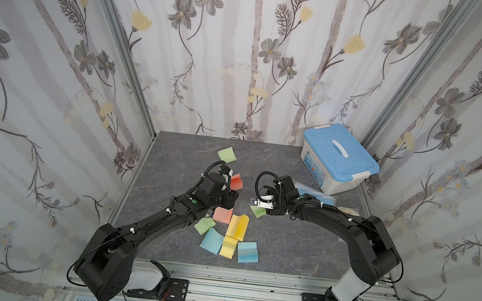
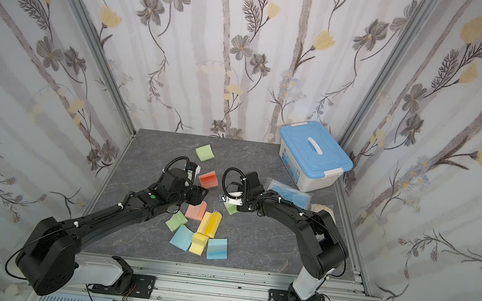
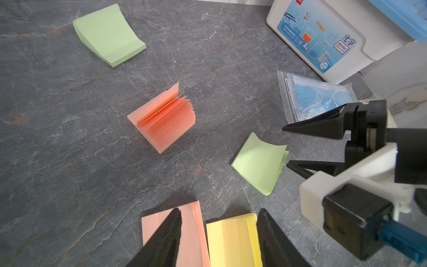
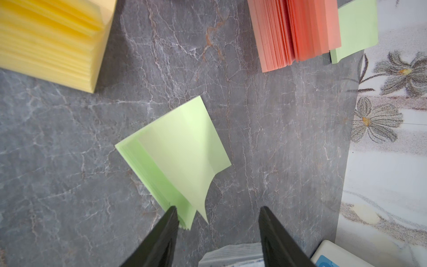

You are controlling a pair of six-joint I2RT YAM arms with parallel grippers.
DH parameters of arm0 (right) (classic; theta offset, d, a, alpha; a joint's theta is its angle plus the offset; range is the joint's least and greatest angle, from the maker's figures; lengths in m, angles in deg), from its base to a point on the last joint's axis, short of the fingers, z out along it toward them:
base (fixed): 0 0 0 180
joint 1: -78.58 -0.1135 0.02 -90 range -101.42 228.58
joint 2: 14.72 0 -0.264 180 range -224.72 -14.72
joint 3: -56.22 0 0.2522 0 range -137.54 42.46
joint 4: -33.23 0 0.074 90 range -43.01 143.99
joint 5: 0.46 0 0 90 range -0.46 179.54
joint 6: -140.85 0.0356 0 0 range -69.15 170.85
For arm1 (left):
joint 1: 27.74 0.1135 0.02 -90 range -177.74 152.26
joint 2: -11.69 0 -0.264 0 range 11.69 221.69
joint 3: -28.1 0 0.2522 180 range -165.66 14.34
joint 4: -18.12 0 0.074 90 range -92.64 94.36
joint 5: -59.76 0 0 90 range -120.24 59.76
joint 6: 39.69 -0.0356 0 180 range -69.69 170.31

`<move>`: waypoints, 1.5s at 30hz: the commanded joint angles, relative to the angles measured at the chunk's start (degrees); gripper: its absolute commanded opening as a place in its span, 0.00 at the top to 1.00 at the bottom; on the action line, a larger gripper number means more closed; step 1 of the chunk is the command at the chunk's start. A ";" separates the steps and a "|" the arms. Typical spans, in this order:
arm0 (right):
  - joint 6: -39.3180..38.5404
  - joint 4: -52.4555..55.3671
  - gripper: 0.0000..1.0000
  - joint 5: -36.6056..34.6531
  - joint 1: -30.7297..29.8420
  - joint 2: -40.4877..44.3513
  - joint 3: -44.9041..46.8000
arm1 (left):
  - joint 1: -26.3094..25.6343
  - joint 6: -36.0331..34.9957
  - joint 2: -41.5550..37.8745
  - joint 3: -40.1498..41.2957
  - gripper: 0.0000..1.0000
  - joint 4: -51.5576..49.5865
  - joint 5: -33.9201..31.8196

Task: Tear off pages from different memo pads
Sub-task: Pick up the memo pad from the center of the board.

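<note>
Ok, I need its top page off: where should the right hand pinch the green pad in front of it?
Probably the free corner of the top leaf, curling up off the green pad toward the right hand. Come from that side, low; elsewhere it lies flat.

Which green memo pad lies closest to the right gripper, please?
The thin green pad with the curled top leaf, just ahead of the right gripper; the far green pad and the cluster's green pad lie farther off.

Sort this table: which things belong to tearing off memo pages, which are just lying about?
Job: thin green square paper pad with curled top leaf; fanned salmon-pink pad; thick green pad; yellow pads; light blue pads.
Lying about: white plastic box with blue lid; clear packet of blue masks.
</note>
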 commanded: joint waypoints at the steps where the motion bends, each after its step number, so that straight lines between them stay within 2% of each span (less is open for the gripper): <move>1: -0.91 0.23 0.42 -0.37 -0.32 -0.89 -0.81 | 0.05 0.18 -0.93 0.49 0.44 2.26 -1.22; 13: -2.29 1.08 0.42 -1.38 -2.31 -4.44 -3.81 | 0.03 0.00 -1.42 0.91 0.44 2.57 -1.13; 24: -5.30 2.70 0.43 1.22 -3.48 -7.87 -6.06 | 0.01 0.00 -2.78 1.59 0.44 2.48 -1.93; 29: -7.06 3.17 0.62 2.06 -3.38 -8.33 -6.37 | 0.04 0.09 -2.83 1.72 0.44 2.44 -2.02; 33: -6.02 3.10 0.98 3.50 -3.09 -4.39 -5.69 | 0.03 -0.17 -2.82 1.94 0.44 2.74 -1.30; 37: -3.79 3.18 1.00 5.78 -2.07 1.58 -4.13 | 0.03 -0.26 -2.82 2.52 0.44 4.19 1.53; 41: 0.64 2.74 1.00 9.87 -1.36 9.38 -1.65 | 0.03 0.30 -4.38 3.22 0.43 7.64 8.42; 45: 5.89 0.73 1.00 12.99 -1.61 15.54 1.15 | 0.04 2.09 -4.78 3.66 0.34 11.49 14.81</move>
